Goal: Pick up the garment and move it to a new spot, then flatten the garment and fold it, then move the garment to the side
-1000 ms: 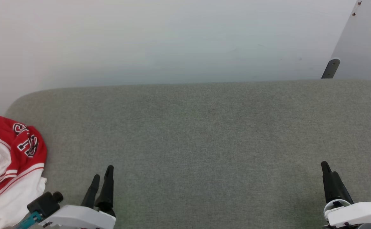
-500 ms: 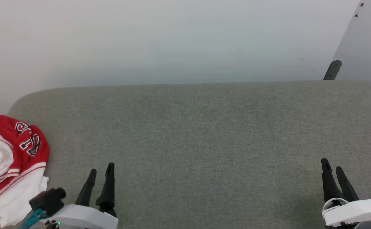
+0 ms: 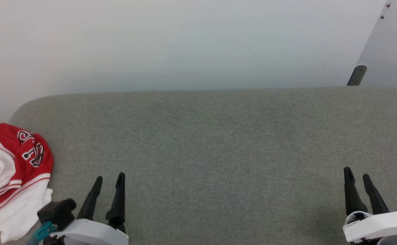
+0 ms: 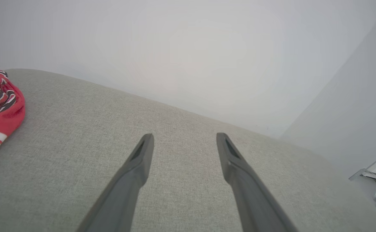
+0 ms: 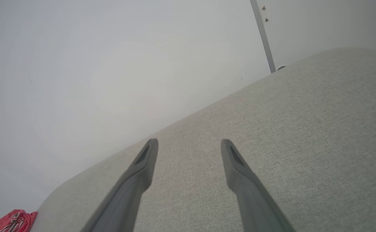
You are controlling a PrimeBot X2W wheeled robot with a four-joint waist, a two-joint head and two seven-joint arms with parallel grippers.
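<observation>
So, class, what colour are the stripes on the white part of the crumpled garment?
Red; the garment shows them best in the head view.

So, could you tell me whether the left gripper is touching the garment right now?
Apart. The left wrist view shows bare grey cushion between the open left gripper and the garment.

Garment (image 3: 14,178) on left end of cushion (image 3: 218,143), wall (image 3: 184,41) behind

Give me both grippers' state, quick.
Left gripper: open, holding nothing.
Right gripper: open, holding nothing.
</observation>
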